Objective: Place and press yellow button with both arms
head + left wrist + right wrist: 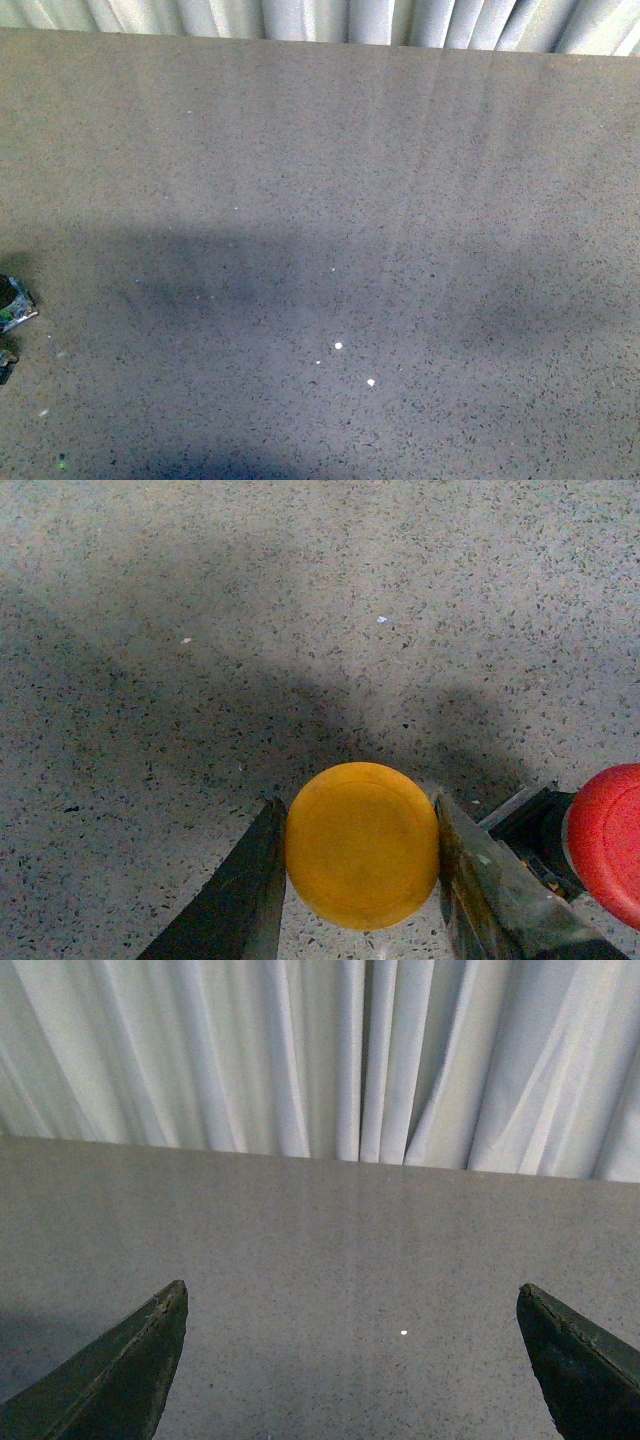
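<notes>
In the left wrist view my left gripper (360,825) is shut on the yellow button (362,844). Its domed orange-yellow cap sits between the two black fingers, over the speckled grey table (200,630). The button's body is hidden under the cap. In the right wrist view my right gripper (352,1305) is open and empty, its fingertips wide apart above the bare table (330,1250). In the front view neither gripper shows; only a small dark object (14,303) sits at the far left edge.
A red-capped button (610,840) on a black body stands close beside the left gripper's finger. White curtains (330,1050) hang behind the table's far edge. Small white specks (338,346) lie on the table in the front view.
</notes>
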Robot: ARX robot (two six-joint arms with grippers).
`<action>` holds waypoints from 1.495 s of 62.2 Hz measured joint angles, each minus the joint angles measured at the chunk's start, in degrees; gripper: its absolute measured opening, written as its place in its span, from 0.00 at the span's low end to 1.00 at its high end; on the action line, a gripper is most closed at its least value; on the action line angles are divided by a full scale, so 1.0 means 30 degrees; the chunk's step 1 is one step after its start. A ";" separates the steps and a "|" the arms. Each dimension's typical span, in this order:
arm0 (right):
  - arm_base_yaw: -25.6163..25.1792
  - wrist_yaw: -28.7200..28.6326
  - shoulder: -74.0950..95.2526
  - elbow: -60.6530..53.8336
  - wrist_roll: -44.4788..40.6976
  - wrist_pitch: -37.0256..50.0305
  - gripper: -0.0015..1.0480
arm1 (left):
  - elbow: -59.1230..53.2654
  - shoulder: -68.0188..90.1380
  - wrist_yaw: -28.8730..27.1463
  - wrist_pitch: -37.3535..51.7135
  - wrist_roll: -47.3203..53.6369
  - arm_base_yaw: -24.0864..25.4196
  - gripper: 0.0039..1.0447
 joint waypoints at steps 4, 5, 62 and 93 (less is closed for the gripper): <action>0.0000 0.0000 0.0000 0.0000 0.0000 0.0000 0.91 | 0.0000 -0.0270 0.0000 -0.0211 0.0044 0.0007 0.32; 0.0000 0.0000 0.0000 0.0000 0.0000 0.0000 0.91 | 0.0000 -0.0437 0.0000 -0.0350 0.0087 0.0029 0.32; 0.0000 0.0000 0.0000 0.0000 0.0000 0.0000 0.91 | 0.6105 0.1399 -0.3949 -0.2295 -0.1887 -1.3770 0.32; 0.0000 0.0000 0.0000 0.0000 0.0000 0.0000 0.91 | 0.6899 0.5319 -0.4721 -0.0765 -0.3075 -1.6174 0.32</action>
